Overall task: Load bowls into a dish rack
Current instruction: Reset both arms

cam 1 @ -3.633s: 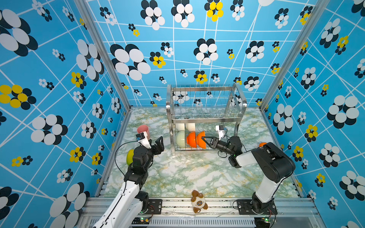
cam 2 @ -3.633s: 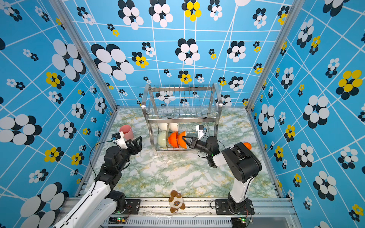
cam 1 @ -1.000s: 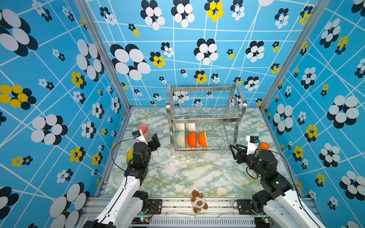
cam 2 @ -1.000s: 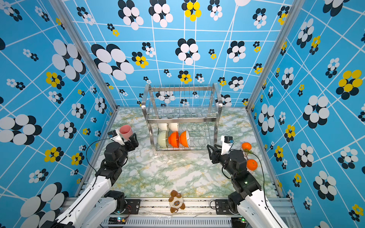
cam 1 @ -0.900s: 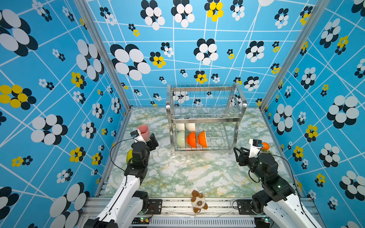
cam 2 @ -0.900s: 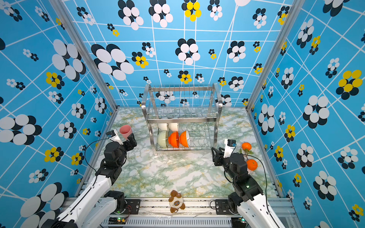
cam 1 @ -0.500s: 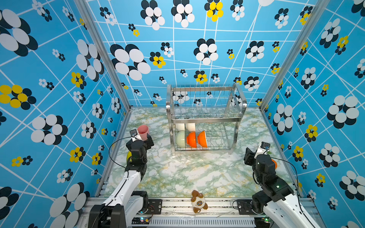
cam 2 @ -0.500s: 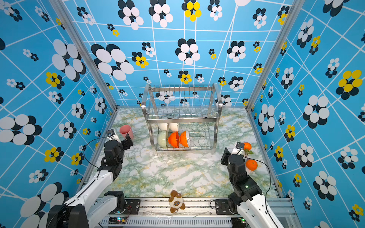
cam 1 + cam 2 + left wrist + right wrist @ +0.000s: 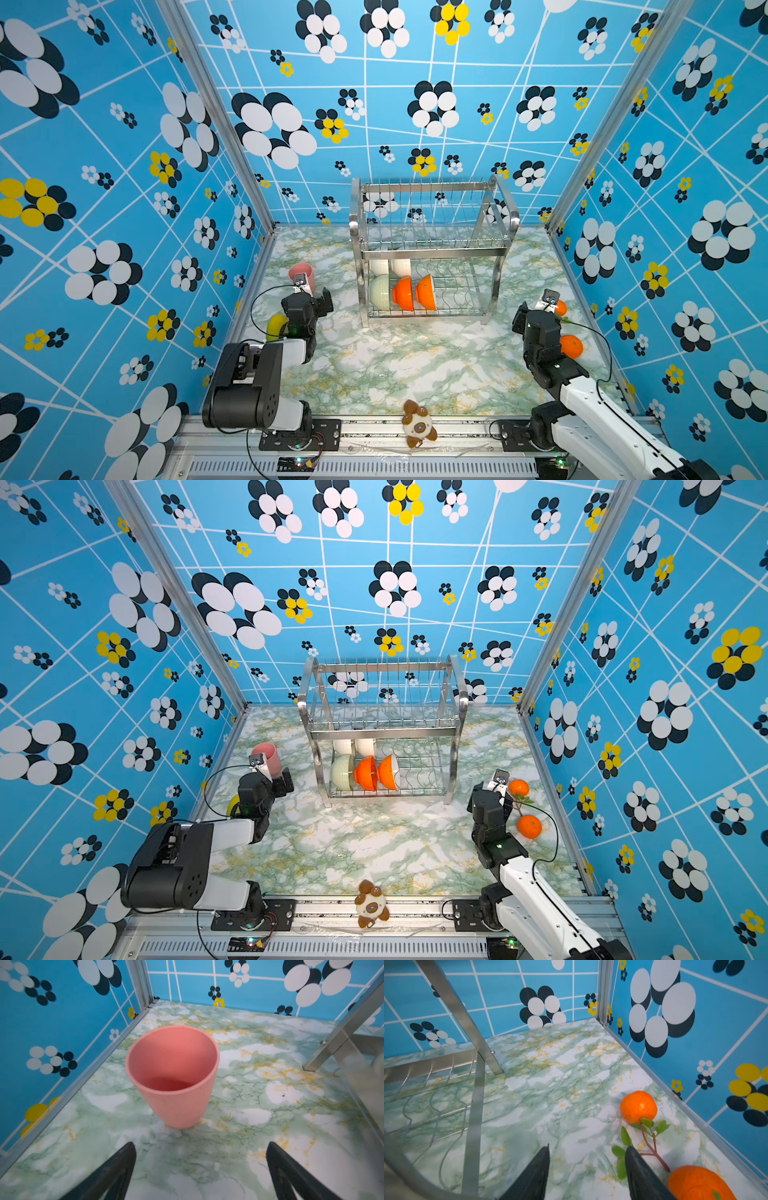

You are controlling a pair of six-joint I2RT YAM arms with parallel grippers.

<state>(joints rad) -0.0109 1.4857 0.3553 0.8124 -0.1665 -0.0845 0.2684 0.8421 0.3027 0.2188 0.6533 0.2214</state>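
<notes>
The dish rack (image 9: pixel 432 249) stands at the back middle of the marble table in both top views. On its lower tier the bowls stand on edge: a sage green one (image 9: pixel 380 293), two orange ones (image 9: pixel 403 294) (image 9: pixel 427 292), and two cream-white ones (image 9: pixel 379 266) (image 9: pixel 401 266) behind them. My left gripper (image 9: pixel 200 1144) is open wide and empty, just short of a pink cup (image 9: pixel 172 1076). My right gripper (image 9: pixel 588 1146) is open and empty, to the right of the rack's wire shelf (image 9: pixel 475 1088) and beside the small oranges.
Two oranges (image 9: pixel 638 1106) (image 9: pixel 697 1183) on a leafy twig lie near the right wall. A yellow-green object (image 9: pixel 276 326) sits by the left arm at the left wall. A plush toy (image 9: pixel 419 424) lies on the front rail. A rack leg (image 9: pixel 332 1047) stands near the cup.
The right gripper has left the orange bowl in the rack and drawn back to the right, near the oranges. The left arm has folded back and its jaws have spread wider.
</notes>
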